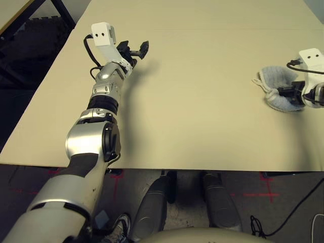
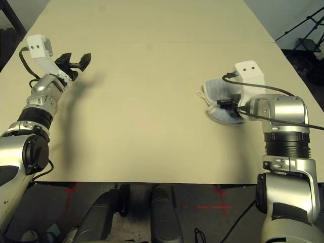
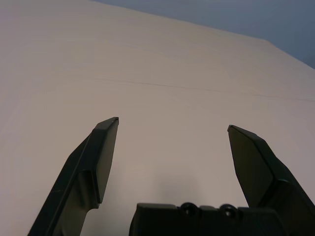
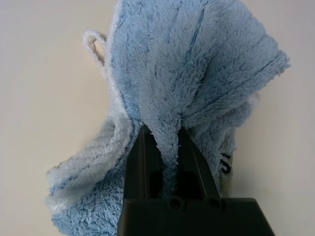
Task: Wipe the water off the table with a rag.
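Note:
The pale blue-grey rag (image 2: 216, 90) lies bunched on the right side of the beige table (image 1: 202, 126). My right gripper (image 2: 226, 105) is shut on a fold of it. In the right wrist view the fingers (image 4: 139, 147) pinch the terry cloth (image 4: 197, 64), and a whitish loop hangs from its edge. Over the table's far left my left gripper (image 1: 139, 49) hovers open with nothing between its fingers (image 3: 103, 147), far from the rag. I cannot make out the water on the table.
A faint seam (image 1: 212, 29) crosses the far part of the table. The left edge (image 1: 45, 96) drops to a dark floor with a black frame (image 1: 30, 40). A tripod (image 2: 310, 28) stands beyond the right edge. Between the two arms stretches bare tabletop.

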You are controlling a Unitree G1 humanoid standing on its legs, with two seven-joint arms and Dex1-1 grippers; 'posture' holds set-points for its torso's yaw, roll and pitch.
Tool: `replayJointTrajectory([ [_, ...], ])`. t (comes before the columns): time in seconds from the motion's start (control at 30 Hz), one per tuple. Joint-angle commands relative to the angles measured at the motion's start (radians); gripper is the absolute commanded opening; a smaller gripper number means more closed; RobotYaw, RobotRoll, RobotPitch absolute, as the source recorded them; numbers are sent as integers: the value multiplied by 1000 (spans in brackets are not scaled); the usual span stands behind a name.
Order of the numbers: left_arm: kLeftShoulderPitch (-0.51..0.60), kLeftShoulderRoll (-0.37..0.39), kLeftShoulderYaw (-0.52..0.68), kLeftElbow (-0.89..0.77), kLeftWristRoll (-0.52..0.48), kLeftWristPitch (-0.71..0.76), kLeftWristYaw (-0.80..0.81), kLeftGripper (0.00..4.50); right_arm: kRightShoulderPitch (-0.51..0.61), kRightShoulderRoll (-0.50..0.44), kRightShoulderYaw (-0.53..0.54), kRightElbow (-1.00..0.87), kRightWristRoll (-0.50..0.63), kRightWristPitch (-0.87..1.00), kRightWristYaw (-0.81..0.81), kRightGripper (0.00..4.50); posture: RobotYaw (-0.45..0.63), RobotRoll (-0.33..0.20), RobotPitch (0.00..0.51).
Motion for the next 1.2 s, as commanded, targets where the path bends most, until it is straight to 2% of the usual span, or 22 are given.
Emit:
replayJointTrajectory([
  [0.03, 3, 0, 7, 10, 1, 7, -1, 4500, -3, 19, 5, -29, 17, 25, 10, 96, -138, 0, 261],
  [0.2, 2, 0, 10, 13, -1, 8, 1, 4500, -50, 37, -43, -78, 31, 41, -15, 96, -145, 0, 267],
  [0.27, -1, -2, 10, 15, -1, 9, 2, 4500, -103, 37, -83, -83, 35, 38, -40, 96, -148, 0, 269],
  [0.4, -5, -2, 12, 18, -2, 9, 3, 4500, -171, -8, -140, -44, 4, -10, -94, 96, -153, 0, 268],
  [0.53, -8, -5, 14, 18, 0, 9, 4, 4500, -158, -107, -161, 33, -47, -86, -131, 96, -157, 0, 270],
  [0.67, -4, -6, 17, 16, 1, 8, 3, 4500, -71, -140, -187, 26, -34, -59, -122, 96, -157, 0, 270],
  [0.9, -4, -10, 19, 16, 1, 8, 2, 4500, 54, -49, -150, -102, 19, 40, -99, 96, -162, 0, 264],
  [1.03, -6, -14, 20, 14, 0, 9, 1, 4500, 65, 12, -90, -153, 35, 87, -87, 96, -162, 0, 264],
  [1.2, -4, -17, 20, 12, 0, 9, -1, 4500, 60, 27, -5, -138, 32, 84, -37, 96, -160, 0, 258],
])
